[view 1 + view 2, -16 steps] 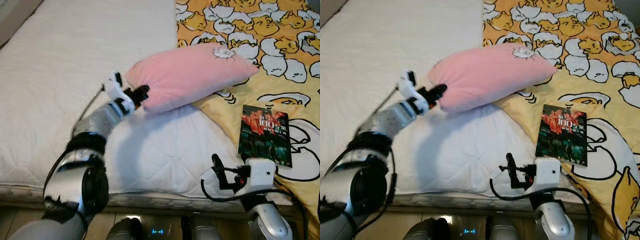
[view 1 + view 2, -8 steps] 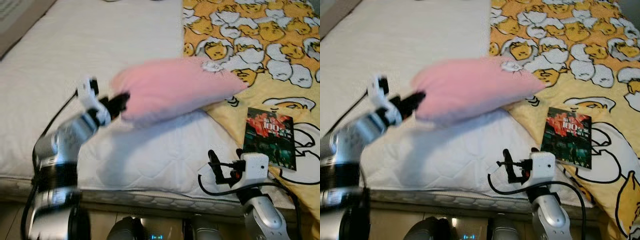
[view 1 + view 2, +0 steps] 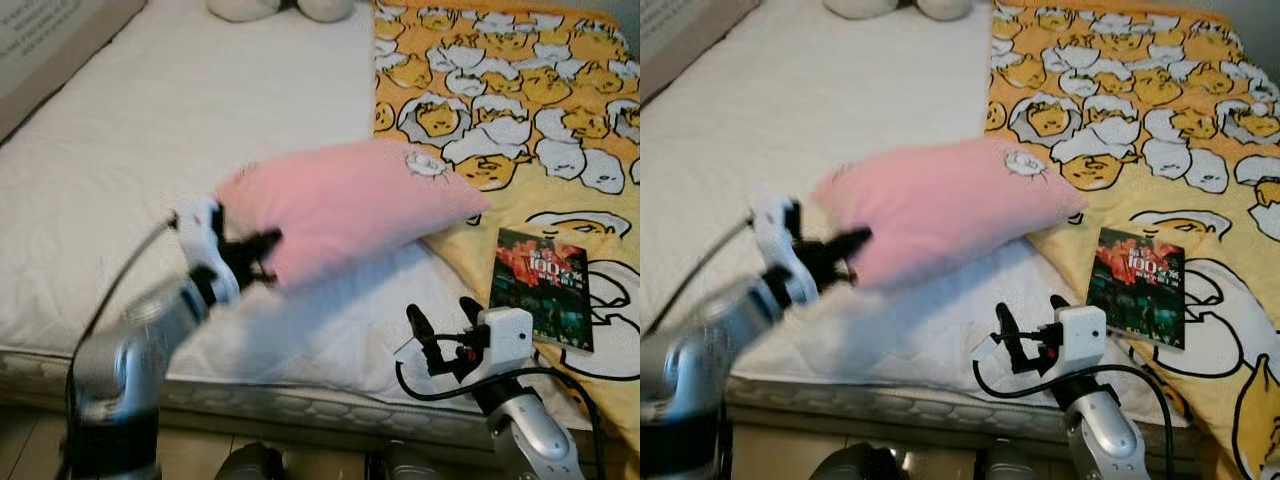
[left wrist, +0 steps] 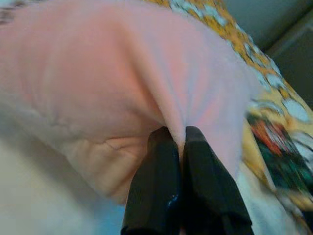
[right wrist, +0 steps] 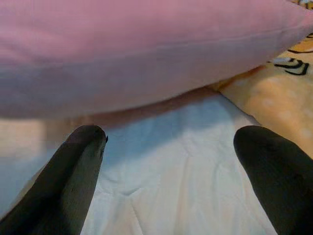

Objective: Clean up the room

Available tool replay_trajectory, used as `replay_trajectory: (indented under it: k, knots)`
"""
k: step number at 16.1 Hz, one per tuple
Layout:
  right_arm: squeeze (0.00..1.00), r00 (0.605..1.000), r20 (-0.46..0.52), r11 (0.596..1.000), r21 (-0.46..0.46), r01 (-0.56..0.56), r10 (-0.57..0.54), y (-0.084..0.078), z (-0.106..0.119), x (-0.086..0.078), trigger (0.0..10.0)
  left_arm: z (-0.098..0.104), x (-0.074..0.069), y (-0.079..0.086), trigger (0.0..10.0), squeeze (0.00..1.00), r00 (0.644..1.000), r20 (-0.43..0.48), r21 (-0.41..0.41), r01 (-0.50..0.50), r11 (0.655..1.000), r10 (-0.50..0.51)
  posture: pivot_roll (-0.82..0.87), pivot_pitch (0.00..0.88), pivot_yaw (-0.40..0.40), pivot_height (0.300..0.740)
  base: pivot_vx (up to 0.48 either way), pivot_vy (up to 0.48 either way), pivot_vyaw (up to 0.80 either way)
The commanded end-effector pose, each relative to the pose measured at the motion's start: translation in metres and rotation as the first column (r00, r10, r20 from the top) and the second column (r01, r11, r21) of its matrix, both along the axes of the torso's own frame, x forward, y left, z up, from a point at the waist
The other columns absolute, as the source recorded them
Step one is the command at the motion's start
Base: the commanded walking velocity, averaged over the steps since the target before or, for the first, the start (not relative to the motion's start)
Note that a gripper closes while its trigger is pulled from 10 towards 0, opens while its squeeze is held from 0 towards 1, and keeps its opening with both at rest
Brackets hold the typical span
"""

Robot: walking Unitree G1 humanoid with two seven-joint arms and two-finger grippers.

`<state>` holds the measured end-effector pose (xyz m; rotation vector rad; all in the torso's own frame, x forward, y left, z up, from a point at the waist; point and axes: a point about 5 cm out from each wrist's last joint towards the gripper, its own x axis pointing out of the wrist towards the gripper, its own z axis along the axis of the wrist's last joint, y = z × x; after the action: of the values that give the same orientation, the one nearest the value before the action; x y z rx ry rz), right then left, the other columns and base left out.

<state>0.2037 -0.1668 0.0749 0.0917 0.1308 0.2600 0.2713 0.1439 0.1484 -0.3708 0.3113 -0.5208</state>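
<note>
So the left hand (image 3: 262, 262) is pinched tight on the near-left corner of the pink pillow (image 3: 350, 205), and in the left wrist view you can see both black fingers (image 4: 159, 191) squeezed together with a fold of the fabric caught between them. The pillow sits mid-bed, partly on the white mattress (image 3: 150, 150) and with its far end overlapping the edge of the yellow cartoon blanket (image 3: 520, 110). Its gripped corner looks lifted a bit off the sheet, rest of it seems to be resting or dragging, hard to say since the arm is blurry.

The right hand (image 3: 440, 335) hangs low at the foot edge of the bed with its fingers spread wide apart, holding nothing, pointing under the pillow's belly.

My guess is the step is hauling the pillow to where it belongs, probably toward the head of the bed. To do it well: a corner pinch on soft fabric is a weak hold, so keep the pull slow and along the seam, not a jerk. Lift enough that the far end doesn't snag the blanket and rumple it. Also watch the book (image 3: 545, 288) lying on the blanket just beside the pillow's right end; a swinging pillow could shove it.

Count: one pink pillow, one book, one blanket, and two pale plush-looking lumps (image 3: 275, 8) at the top edge of the bed, cut off so I can't tell what they are.
</note>
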Motion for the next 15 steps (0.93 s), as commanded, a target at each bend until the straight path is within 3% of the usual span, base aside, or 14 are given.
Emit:
replay_trajectory:
  k: [1,3,6,8,10,11,12,13,14,15]
  knots:
    - [0.00,1.000,0.016,1.000,0.019,-0.024,0.024,0.001,0.006,-0.001,10.0,0.010,-0.012,-0.013,0.0,0.00,0.996,0.033,-0.003,0.085,0.996,-0.085,-0.08,0.067,0.018,0.731,0.000,0.000,0.00]
    - [0.00,0.998,0.014,0.998,0.028,-0.054,0.054,0.003,0.005,0.000,10.0,0.031,-0.021,-0.035,0.0,0.00,0.974,0.129,-0.091,0.200,0.976,-0.187,-0.08,0.058,0.013,0.731,0.000,0.000,0.00]
    - [0.00,0.997,0.014,0.996,0.034,-0.077,0.077,0.006,0.006,0.003,10.0,0.047,-0.018,-0.053,0.0,0.00,0.968,0.178,-0.191,0.209,0.959,-0.176,-0.08,0.052,0.008,0.731,0.000,0.000,0.00]
    - [0.00,0.995,0.009,0.995,0.035,-0.096,0.096,0.008,0.005,0.003,10.0,0.069,-0.016,-0.083,0.0,0.00,0.943,0.243,-0.288,0.294,0.911,-0.227,-0.08,0.046,0.005,0.731,0.000,0.000,0.00]
    - [0.00,0.995,0.009,0.994,0.038,-0.100,0.099,0.009,0.005,0.003,10.0,0.073,-0.014,-0.088,0.0,0.00,0.932,0.250,-0.298,0.331,0.895,-0.262,-0.09,0.049,0.005,0.731,0.000,0.000,0.00]
    - [0.00,0.995,0.003,0.994,0.039,-0.101,0.101,0.008,0.004,0.001,10.0,0.063,-0.010,-0.091,4.5,0.00,0.930,0.210,-0.180,0.341,0.923,-0.302,-0.09,0.049,0.006,0.731,0.000,0.000,0.00]
    - [0.00,0.995,0.001,0.994,0.039,-0.102,0.102,0.009,0.004,0.001,10.0,0.059,-0.009,-0.091,10.0,0.00,0.935,0.191,-0.153,0.328,0.932,-0.298,-0.09,0.051,0.005,0.731,0.000,0.000,0.00]
    - [0.00,0.995,-0.002,0.994,0.041,-0.103,0.103,0.009,0.003,0.000,10.0,0.049,-0.002,-0.086,10.0,0.00,0.954,0.157,-0.080,0.271,0.959,-0.257,-0.09,0.053,0.006,0.731,0.000,0.000,0.00]
    - [0.00,0.995,-0.005,0.994,0.044,-0.103,0.104,0.010,0.003,0.000,10.0,0.044,0.001,-0.082,10.0,1.00,0.963,0.145,-0.070,0.241,0.968,-0.229,-0.09,0.053,0.007,0.731,0.000,0.000,0.00]
    - [0.00,0.994,-0.009,0.993,0.044,-0.106,0.106,0.011,0.002,-0.001,10.0,0.042,0.000,-0.081,10.0,1.00,0.961,0.153,-0.065,0.244,0.968,-0.232,-0.09,0.056,0.006,0.731,0.000,0.000,0.00]
